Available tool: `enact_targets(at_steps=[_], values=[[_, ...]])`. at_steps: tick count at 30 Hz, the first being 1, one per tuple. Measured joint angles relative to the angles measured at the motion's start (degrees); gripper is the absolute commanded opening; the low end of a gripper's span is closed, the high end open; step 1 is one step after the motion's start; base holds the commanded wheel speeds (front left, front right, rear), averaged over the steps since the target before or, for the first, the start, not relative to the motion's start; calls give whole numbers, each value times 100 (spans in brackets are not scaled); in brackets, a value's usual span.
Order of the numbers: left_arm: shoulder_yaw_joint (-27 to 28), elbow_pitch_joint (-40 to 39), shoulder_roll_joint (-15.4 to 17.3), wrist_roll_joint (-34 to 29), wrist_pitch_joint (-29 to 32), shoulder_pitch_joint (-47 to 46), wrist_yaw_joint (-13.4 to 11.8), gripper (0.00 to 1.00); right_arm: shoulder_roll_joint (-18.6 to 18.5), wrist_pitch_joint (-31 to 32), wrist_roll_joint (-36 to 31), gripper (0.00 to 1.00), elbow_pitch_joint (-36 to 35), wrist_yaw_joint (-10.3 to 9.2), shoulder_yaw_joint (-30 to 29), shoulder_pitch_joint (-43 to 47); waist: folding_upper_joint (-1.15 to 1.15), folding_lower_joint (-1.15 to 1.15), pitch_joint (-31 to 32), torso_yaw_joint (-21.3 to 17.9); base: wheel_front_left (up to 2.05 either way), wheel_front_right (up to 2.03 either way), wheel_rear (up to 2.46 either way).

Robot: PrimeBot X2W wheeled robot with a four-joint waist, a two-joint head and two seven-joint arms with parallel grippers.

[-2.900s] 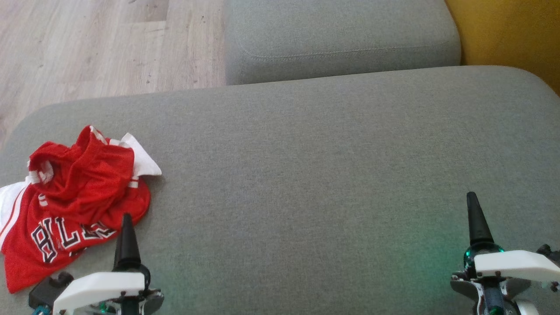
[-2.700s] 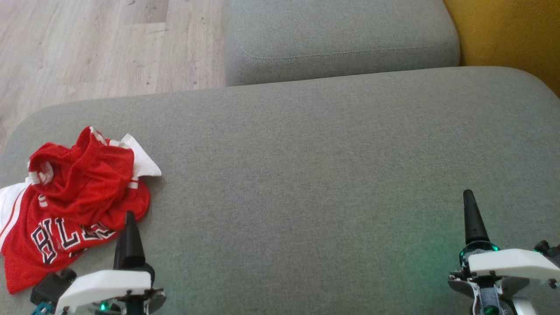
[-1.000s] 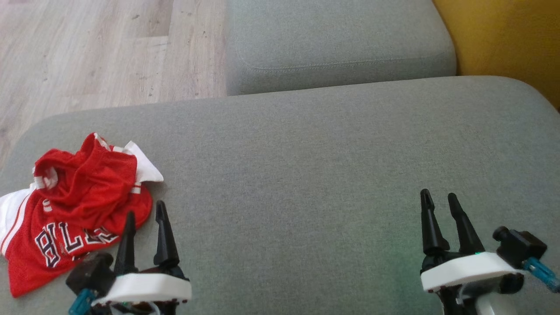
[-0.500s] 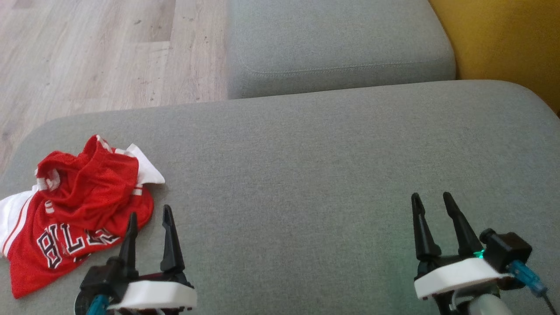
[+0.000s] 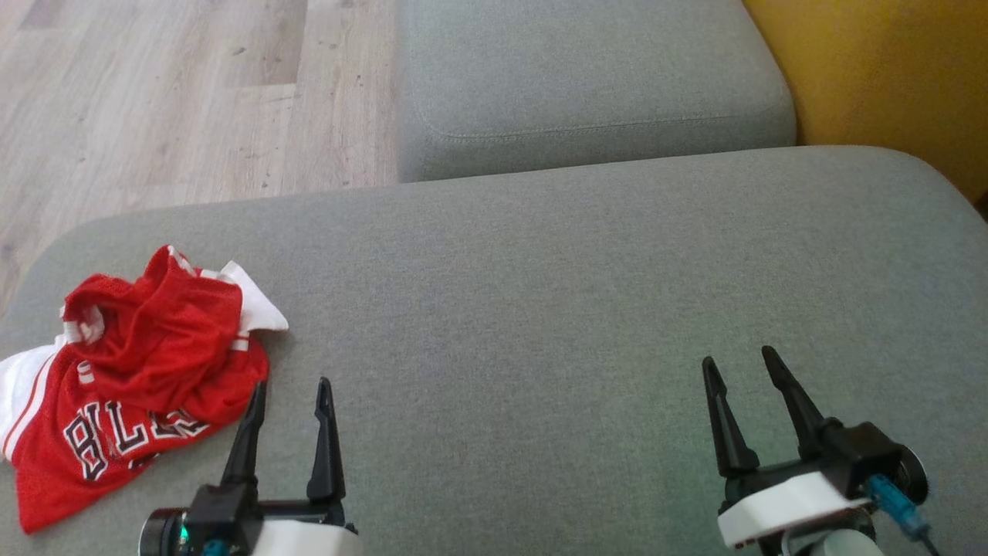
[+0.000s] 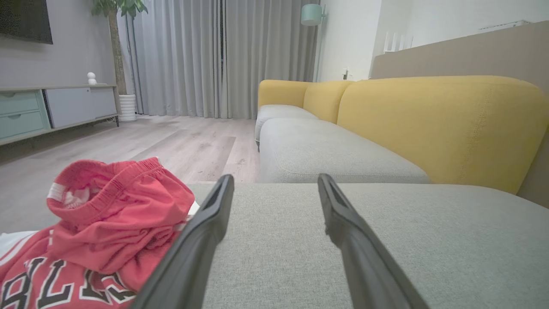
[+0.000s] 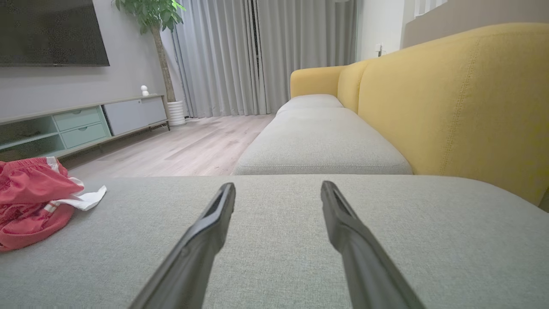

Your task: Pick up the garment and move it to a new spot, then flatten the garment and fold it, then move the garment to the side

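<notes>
While you look down through the head view, the garment [image 5: 131, 378], a red jersey, lies crumpled in a heap at the left end of the grey cushion [image 5: 540, 309], and nothing grips it. Your left gripper [image 5: 292, 384] hovers over the cushion just beside the heap, jaws apart and empty. Your right gripper [image 5: 737, 357] hangs over the cushion's right part, well apart from the jersey, jaws likewise spread with nothing between them.

Through the left wrist view, the heap sits beside the left finger, outside the jaws; whether that finger brushes the cloth you cannot tell.

Through the right wrist view, the jersey lies far off at the cushion's left end.

By my reading nothing is done yet: pickup, move, flattening, folding and setting aside all remain.
</notes>
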State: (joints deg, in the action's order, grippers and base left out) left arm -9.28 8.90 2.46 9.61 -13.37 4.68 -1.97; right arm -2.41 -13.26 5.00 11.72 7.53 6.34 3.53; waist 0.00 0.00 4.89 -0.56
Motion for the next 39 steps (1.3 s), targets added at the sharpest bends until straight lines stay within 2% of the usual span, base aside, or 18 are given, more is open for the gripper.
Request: enact_targets(at_steps=[6,14,31,39], values=[[-12,1,4,-339,-93,31,-3,100,0,-97,-241,100,7,0,2,90,0,0,24,-1,0,0,0],[-14,31,8,-347,-93,31,-12,100,0,-97,3,100,109,0,-194,90,0,0,-3,6,0,0,0],[-5,116,10,-348,-93,31,-55,100,0,-97,5,100,174,0,-277,88,0,0,-35,1,0,0,0],[0,129,10,-366,-93,30,-60,100,0,-97,4,100,174,0,-303,90,0,0,-31,172,0,0,0]])
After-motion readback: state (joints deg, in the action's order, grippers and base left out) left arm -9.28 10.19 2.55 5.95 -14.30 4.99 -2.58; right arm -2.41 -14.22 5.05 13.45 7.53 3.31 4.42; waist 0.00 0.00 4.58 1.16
